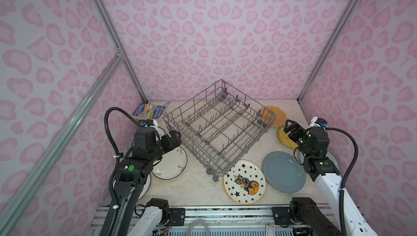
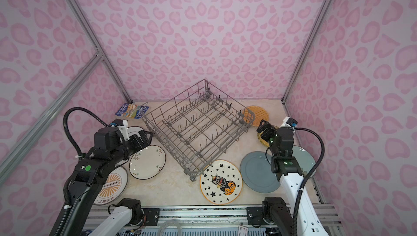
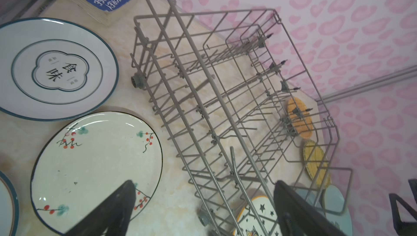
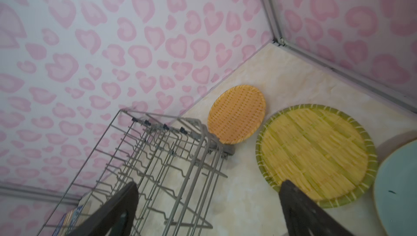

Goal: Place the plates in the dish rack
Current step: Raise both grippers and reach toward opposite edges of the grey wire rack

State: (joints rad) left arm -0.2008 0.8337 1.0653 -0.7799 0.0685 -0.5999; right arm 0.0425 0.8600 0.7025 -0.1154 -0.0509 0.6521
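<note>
The grey wire dish rack (image 1: 189,144) stands empty and skewed mid-table. The plates lie flat around it: a white black-rimmed berry plate (image 1: 172,163) and a blue-rimmed white one (image 3: 56,70) on the left, the cat-and-pumpkin plate (image 1: 244,181) and a grey-blue plate (image 1: 283,171) in front, and the orange woven (image 1: 274,115) and yellow woven (image 1: 283,137) plates at the right. A pale blue-green plate (image 2: 304,158) lies partly under the right arm. My left gripper (image 1: 176,136) hovers open over the rack's left side. My right gripper (image 1: 288,125) hangs open above the yellow plate's edge.
A blue paperback book (image 1: 150,110) lies at the back left beside the rack. A white plate with an orange sunburst (image 2: 112,185) sits under the left arm. Pink patterned walls and aluminium posts (image 1: 302,97) close in three sides of the table.
</note>
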